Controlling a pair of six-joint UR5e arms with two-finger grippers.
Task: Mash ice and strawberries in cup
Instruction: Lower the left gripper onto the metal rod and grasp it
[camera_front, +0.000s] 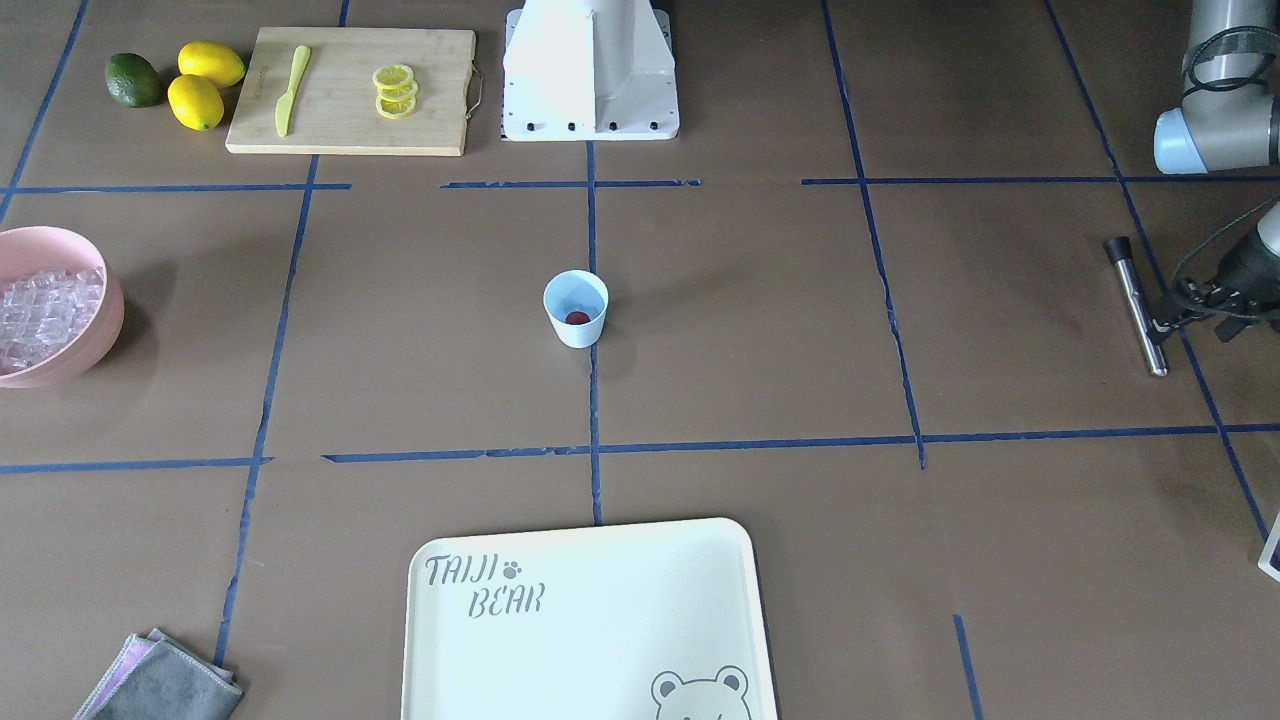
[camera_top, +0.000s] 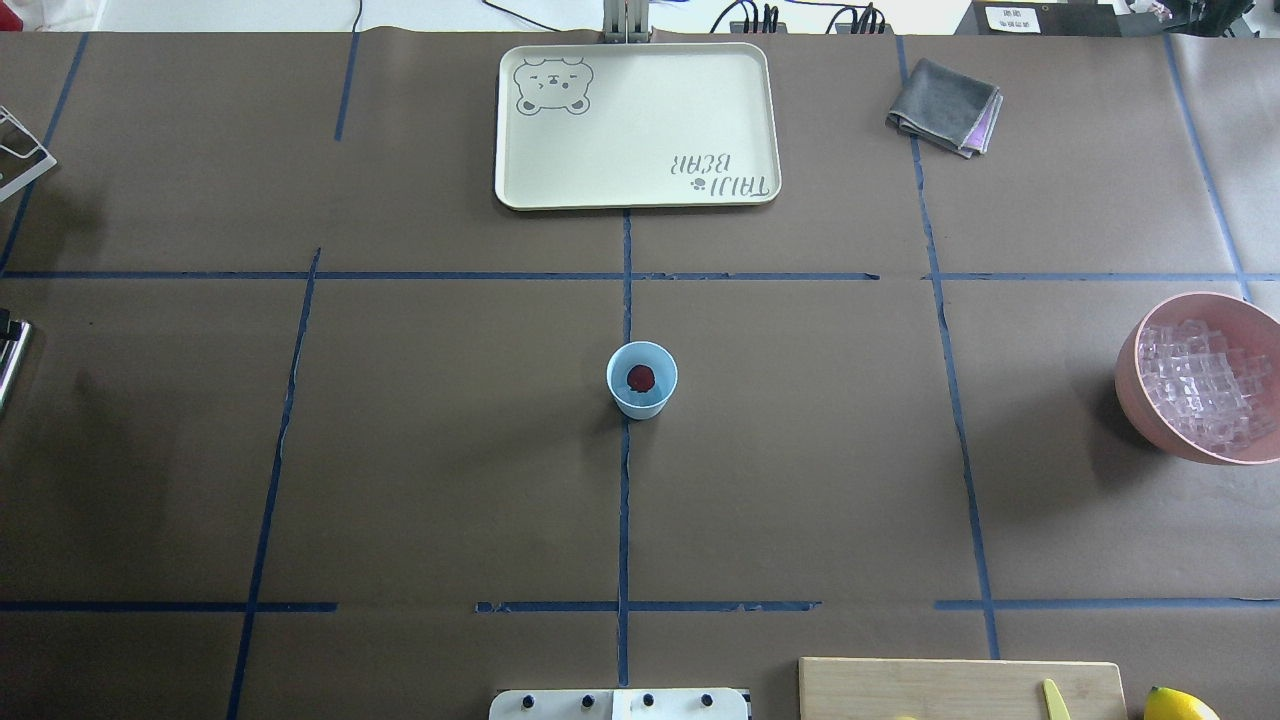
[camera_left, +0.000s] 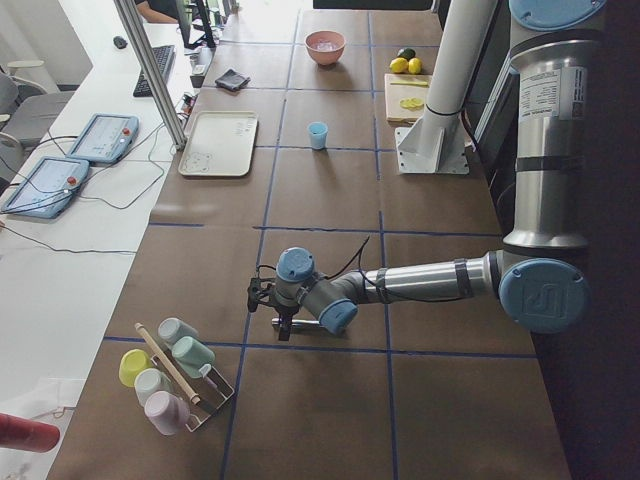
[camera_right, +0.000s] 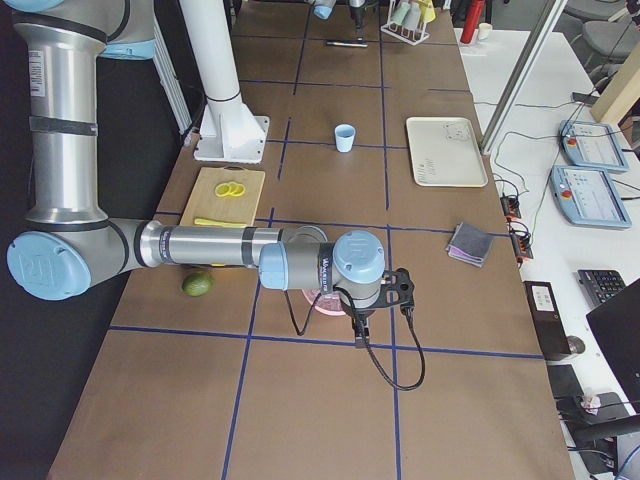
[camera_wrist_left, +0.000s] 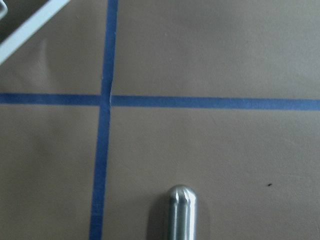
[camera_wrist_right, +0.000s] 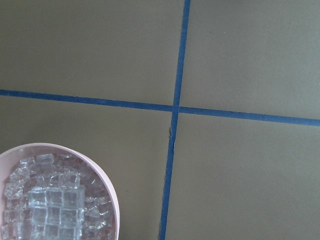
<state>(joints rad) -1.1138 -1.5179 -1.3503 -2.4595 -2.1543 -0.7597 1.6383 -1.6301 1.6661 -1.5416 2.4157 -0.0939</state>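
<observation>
The cup (camera_front: 573, 336) stands alone at the middle of the table (camera_front: 780, 330), on the tape line between the two arms, where I'd say either arm can reach it. The strawberry (camera_front: 577, 318) lies on its bottom; I see no ice in the cup. The ice (camera_front: 42, 308) is heaped in the pink bowl (camera_front: 98, 345) far out on the robot's right side, well apart from the cup.

The right gripper (camera_right: 362, 336) hangs just beside that bowl. Its wrist camera looks down on the bowl's edge and the cubes, which suits a fetch of ice. None of my angles shows its jaws clearly, so I cannot tell how they stand.

On the other side, a steel muddler (camera_front: 1137, 312) with a black end lies flat on the table. The left gripper (camera_left: 282, 324) is low over it, and the rod's rounded tip sits at the bottom of the wrist view. That looks like lining up to pick the tool for mashing. I cannot tell whether its jaws are apart or closed on the rod.

By my judgement the mashing has not begun: ice must go into the cup first.
</observation>
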